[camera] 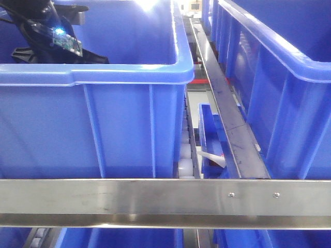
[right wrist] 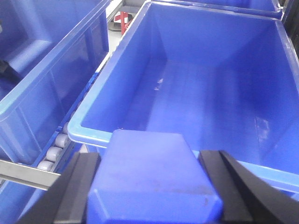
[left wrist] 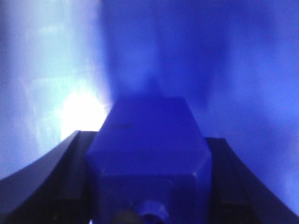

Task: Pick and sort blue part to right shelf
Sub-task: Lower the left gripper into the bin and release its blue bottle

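Looking through the right wrist camera, I have the right gripper (right wrist: 152,158) clenched on a chunky blue plastic block (right wrist: 152,182) with bevelled corners. Its black fingers (right wrist: 79,186) press the two flat flanks at nine and three o'clock. The block sits at six o'clock, just above the near rim of a large blue plastic crate (right wrist: 210,84) whose bare floor opens toward twelve. White rollers (right wrist: 51,154) show at eight o'clock.

I judge the block rigid and fairly light, but its smooth faces look slippery, so those parallel flanks are the place to hold it, squarely. Its top is matte and faintly scuffed.

The left gripper (left wrist: 148,137) grasps a twin blue block (left wrist: 149,154) with a round boss at six, amid blue glare. The front view puts the left arm (camera: 51,33) at eleven o'clock, dipped into the left-hand blue crate (camera: 77,134) behind the right shelf's stainless-steel front rail (camera: 129,199).
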